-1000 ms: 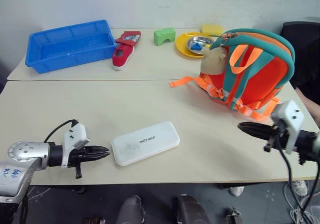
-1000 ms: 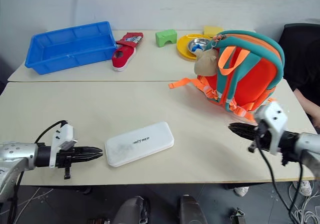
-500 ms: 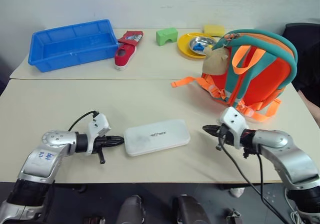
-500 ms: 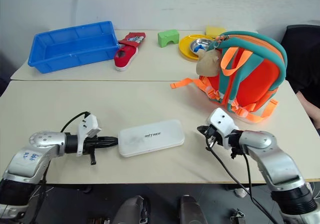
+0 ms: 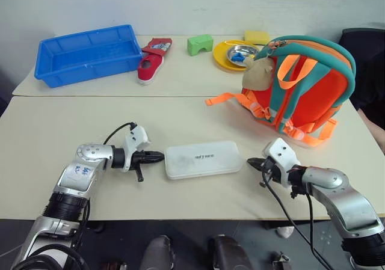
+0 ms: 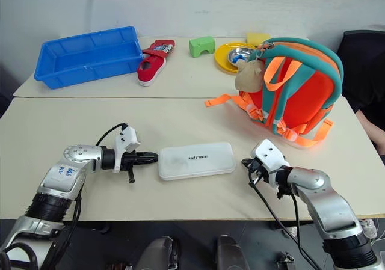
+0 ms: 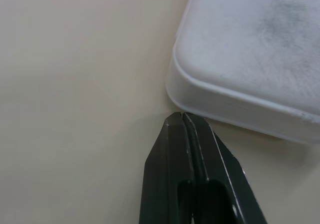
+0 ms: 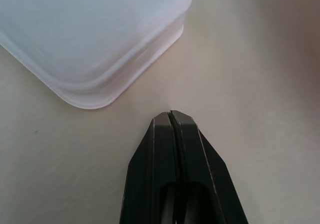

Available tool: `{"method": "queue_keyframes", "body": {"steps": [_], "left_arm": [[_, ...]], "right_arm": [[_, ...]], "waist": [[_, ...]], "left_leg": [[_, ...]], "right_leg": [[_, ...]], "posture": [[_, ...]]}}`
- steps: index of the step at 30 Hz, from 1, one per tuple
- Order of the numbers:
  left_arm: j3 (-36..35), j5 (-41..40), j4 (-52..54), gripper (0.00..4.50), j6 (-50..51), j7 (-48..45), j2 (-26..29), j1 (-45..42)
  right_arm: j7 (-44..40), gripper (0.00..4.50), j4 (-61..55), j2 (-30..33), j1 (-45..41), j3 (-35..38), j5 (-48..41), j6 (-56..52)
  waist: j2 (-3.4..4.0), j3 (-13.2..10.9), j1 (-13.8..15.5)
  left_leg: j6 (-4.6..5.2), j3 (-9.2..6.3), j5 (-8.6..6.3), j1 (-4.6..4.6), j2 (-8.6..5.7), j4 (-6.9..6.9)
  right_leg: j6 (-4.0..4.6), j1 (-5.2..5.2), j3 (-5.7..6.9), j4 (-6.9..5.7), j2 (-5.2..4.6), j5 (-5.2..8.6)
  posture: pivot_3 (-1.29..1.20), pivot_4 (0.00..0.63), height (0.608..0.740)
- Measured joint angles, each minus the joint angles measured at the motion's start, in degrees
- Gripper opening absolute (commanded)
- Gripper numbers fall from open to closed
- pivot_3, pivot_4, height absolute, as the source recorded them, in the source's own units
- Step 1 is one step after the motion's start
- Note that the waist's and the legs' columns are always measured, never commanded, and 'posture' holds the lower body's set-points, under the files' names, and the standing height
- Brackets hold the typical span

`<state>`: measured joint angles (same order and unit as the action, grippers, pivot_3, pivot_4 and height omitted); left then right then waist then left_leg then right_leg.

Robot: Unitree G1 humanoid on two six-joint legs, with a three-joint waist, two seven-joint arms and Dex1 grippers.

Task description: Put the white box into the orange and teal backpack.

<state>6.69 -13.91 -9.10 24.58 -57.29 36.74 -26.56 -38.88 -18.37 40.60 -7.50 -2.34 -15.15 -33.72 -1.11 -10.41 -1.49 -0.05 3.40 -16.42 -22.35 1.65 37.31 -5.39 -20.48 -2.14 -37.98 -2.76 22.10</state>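
I've got both tools pressed together, left tool (image 5: pixel 157 157) and right tool (image 5: pixel 252 162) flanking the white box (image 5: pixel 203 159) near the counter's (image 5: pixel 180 119) front edge, probably to squeeze-lift it.

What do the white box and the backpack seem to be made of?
The white box: probably plastic, matte and slightly translucent, with moulded rounded edges and a stepped rim. The backpack: apparently soft padded fabric, orange with teal trim, with woven-looking straps.

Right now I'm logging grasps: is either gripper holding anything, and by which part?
Nothing is held. Left gripper and right gripper are shut, just off opposite ends of the white box.
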Motion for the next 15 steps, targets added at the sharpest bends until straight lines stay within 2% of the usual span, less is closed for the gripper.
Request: {"method": "queue_keyframes", "body": {"steps": [7,10,13,15], "left_arm": [[0.39,-0.17,-4.50,0.04,1.66,0.88,-5.53,-4.36],[0.90,0.65,-5.33,0.04,1.67,0.62,-5.08,-5.43],[1.98,1.09,-5.56,0.61,2.76,-2.09,-1.50,-6.35],[3.00,1.55,-6.51,1.19,3.23,-5.59,2.93,-7.46]], "right_arm": [[0.81,0.00,-1.92,-1.99,-0.07,-0.02,-0.13,-1.55],[0.80,0.00,-2.00,-1.97,0.28,-0.03,-0.06,-1.58],[0.69,0.00,-2.00,-1.87,0.93,0.09,-0.09,-1.46],[0.40,0.00,-1.98,-1.15,1.19,0.37,-0.06,-1.25]], "waist": [[0.00,0.00,0.02],[0.00,0.00,-0.09],[0.00,0.00,-0.41],[0.00,0.00,-0.63]], "left_leg": [[0.00,-0.04,0.00,-0.13,-0.02,0.07],[-0.21,-0.04,0.12,-0.13,0.01,0.02],[-0.30,-0.01,0.17,-0.10,0.06,-0.04],[-0.32,0.04,0.18,-0.01,0.06,-0.14]], "right_leg": [[0.00,-0.05,0.06,0.03,0.00,0.00],[0.00,-0.08,0.05,0.04,0.04,0.00],[0.00,-0.12,0.00,0.04,0.13,0.00],[0.01,-0.10,-0.04,0.04,0.14,0.00]], "posture": [[0.00,0.150,0.740],[0.00,0.150,0.740],[0.00,0.150,0.740],[0.00,0.150,0.740]]}}
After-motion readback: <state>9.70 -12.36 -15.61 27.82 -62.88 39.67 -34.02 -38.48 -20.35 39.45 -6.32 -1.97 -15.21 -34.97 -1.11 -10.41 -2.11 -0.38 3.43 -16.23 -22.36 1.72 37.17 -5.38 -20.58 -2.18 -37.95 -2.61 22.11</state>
